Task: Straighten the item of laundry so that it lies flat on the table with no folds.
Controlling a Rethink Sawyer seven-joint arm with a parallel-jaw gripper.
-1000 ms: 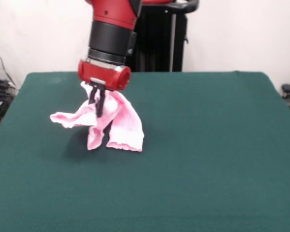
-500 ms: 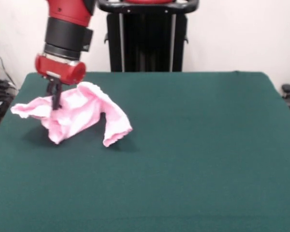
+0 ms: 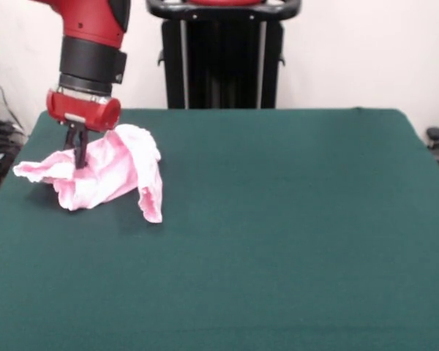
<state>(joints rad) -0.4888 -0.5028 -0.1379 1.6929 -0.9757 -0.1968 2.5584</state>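
The pale pink baby pants (image 3: 106, 175) hang crumpled from my gripper (image 3: 79, 157) at the left side of the dark green table (image 3: 278, 219). The gripper is shut on the upper part of the cloth and holds it partly lifted. One end trails left toward the table's left edge. A leg hangs down on the right, its cuff (image 3: 152, 210) touching the table. The waistband bow is hidden.
The black pedestal (image 3: 223, 51) stands behind the table's far edge. The table's left edge lies close under the trailing cloth. A wide stretch of green cloth spreads to the right and toward the camera.
My gripper has carried the pants from the table's left-centre to the far left. In the last half second it moved slightly left while the hanging leg swung left and inward.
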